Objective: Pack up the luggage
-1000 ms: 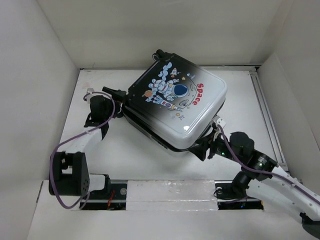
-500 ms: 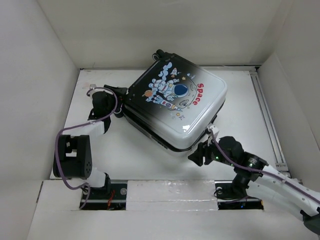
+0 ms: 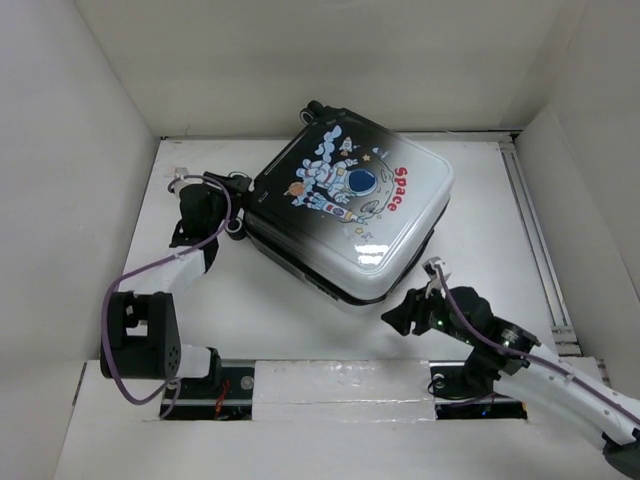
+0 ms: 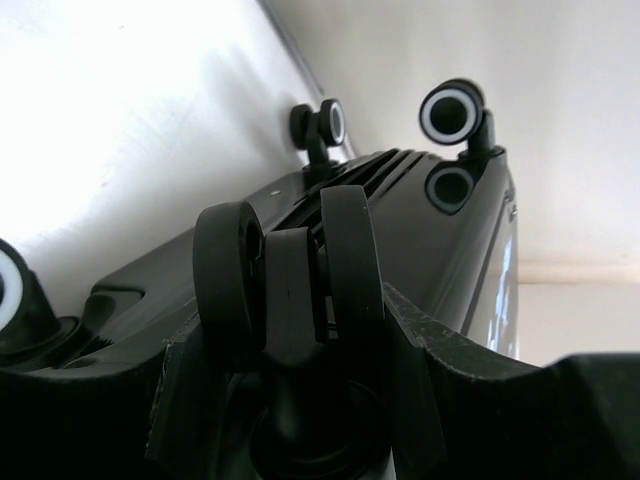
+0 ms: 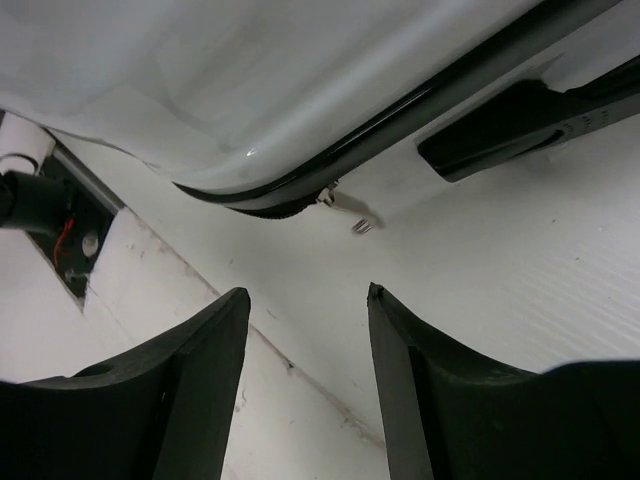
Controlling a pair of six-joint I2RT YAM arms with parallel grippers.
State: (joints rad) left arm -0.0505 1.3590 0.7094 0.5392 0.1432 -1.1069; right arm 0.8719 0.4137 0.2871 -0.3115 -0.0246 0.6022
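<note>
**Right arm backs off, left one goes in on a wheel**

Compared with a second ago, the right gripper (image 3: 398, 320) has pulled back from the near corner of the luggage (image 3: 350, 215) toward the near edge. The left gripper (image 4: 295, 330) has moved in on the left corner.

From the top view you only get the big picture. The case lies shut and flat, turned diagonally, mid-to-back of the worktop (image 3: 480, 210), with one arm on each side.

The left wrist view adds the detail: its jaws are clamped around a black caster wheel (image 4: 290, 265), with no gap showing on either side. Two more casters (image 4: 453, 112) with white rings stick up further along that end.

The right wrist view shows its jaws released, with bare worktop between them. Just ahead are the shell's white edge and a small metal zip pull (image 5: 345, 205).

Looks-wise it's a glossy shell fading from black to white, with a cartoon astronaut (image 3: 358, 182) and red "Space" lettering (image 3: 402, 187).
</note>
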